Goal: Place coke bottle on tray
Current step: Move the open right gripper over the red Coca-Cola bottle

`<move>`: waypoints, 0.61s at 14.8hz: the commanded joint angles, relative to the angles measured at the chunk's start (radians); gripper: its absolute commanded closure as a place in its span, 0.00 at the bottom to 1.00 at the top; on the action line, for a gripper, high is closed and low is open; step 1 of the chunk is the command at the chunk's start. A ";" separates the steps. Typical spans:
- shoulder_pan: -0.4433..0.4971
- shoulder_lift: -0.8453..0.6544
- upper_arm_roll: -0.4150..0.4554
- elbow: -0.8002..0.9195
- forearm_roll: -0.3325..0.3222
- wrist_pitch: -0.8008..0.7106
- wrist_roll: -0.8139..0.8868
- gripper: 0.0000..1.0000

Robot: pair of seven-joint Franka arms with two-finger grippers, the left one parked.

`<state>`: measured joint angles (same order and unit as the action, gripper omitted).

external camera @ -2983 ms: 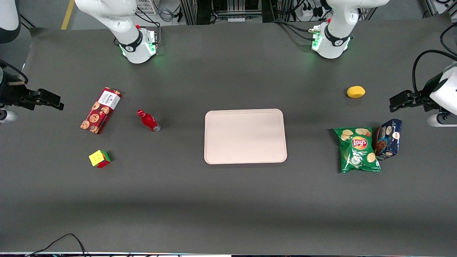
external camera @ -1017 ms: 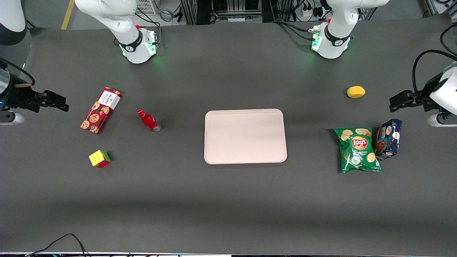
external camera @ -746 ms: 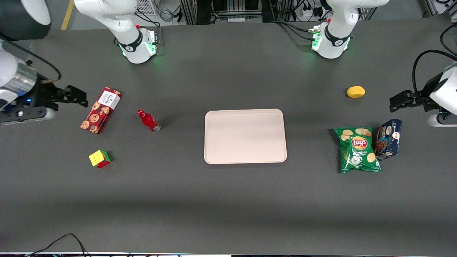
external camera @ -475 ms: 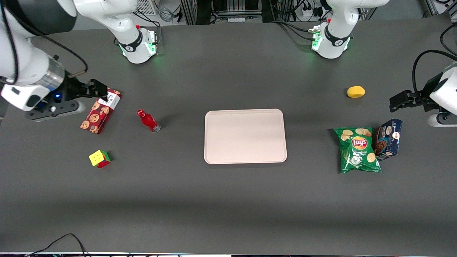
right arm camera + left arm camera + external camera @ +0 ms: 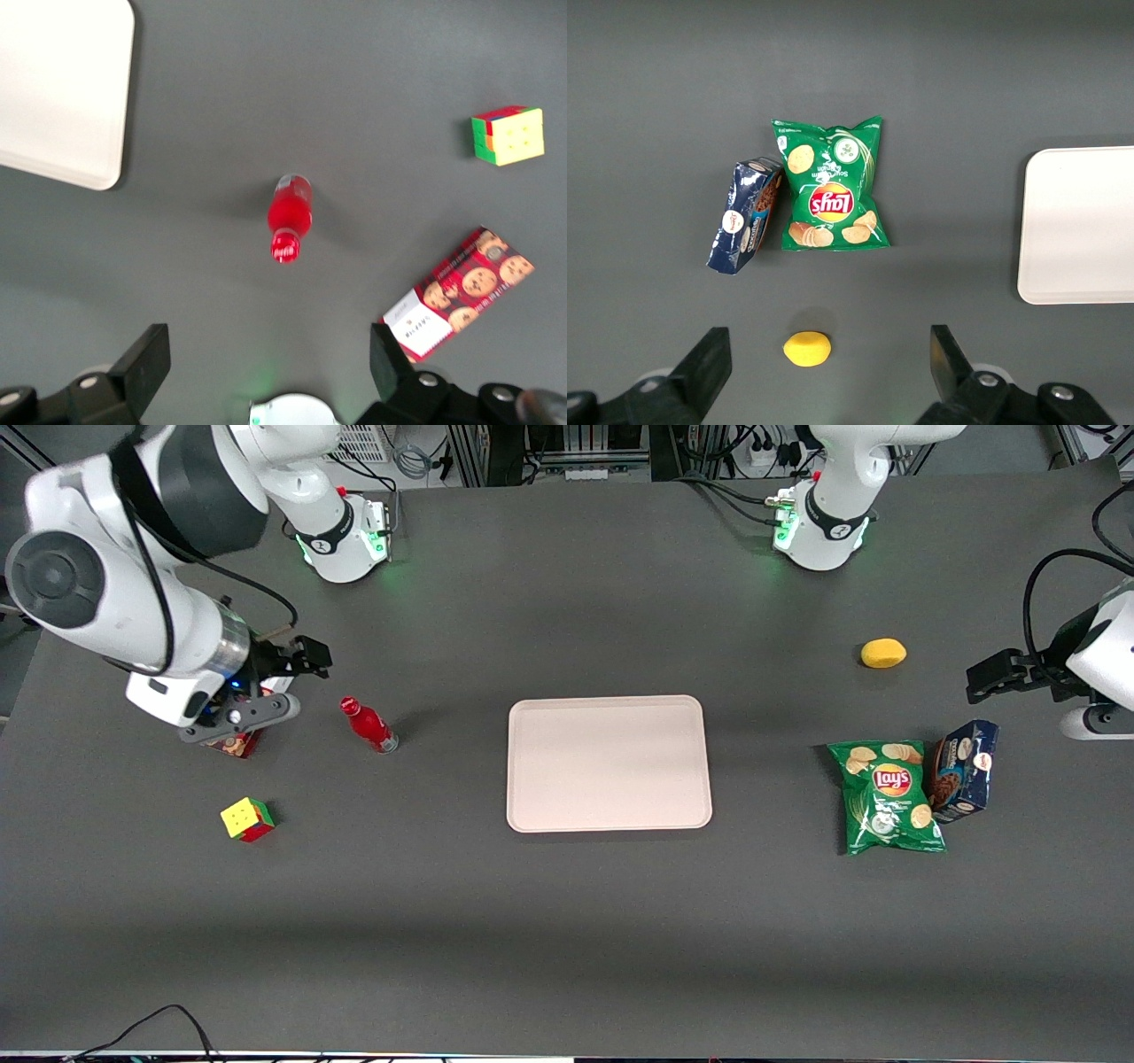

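Cookie box (image 5: pixel 458 305): red, lying flat on the surface (image 5: pixel 567 921).
Puzzle cube (image 5: pixel 247 818): nearer the front camera.
Chip bag (image 5: pixel 888 797): green, touching blue box (image 5: pixel 964 770).
Lemon (image 5: pixel 883 653): alone.

Even overhead light, soft shadows; tray (image 5: pixel 53 80) glares white (wrist view); focus sharp.

1. Under my parked wrist lies the dark worktop (image 5: pixel 966 88).
2. A green chip bag (image 5: pixel 831 186) lies flat, with a blue cookie box (image 5: pixel 745 215) just beside it.
3. A yellow lemon (image 5: pixel 807 349) sits apart from both.
4. One end of the tray (image 5: pixel 1081 226) shows, well apart from the bag.
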<state>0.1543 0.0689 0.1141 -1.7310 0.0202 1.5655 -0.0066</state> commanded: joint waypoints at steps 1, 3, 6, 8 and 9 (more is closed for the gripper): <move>0.002 -0.099 0.004 -0.224 0.023 0.187 0.005 0.00; 0.002 -0.138 0.018 -0.332 0.021 0.293 0.007 0.00; 0.002 -0.182 0.022 -0.485 0.020 0.462 0.008 0.00; 0.001 -0.185 0.022 -0.542 0.020 0.530 0.008 0.00; 0.001 -0.182 0.022 -0.567 0.020 0.560 0.008 0.00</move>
<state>0.1543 -0.0663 0.1371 -2.1904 0.0207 2.0302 -0.0065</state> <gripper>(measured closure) 0.000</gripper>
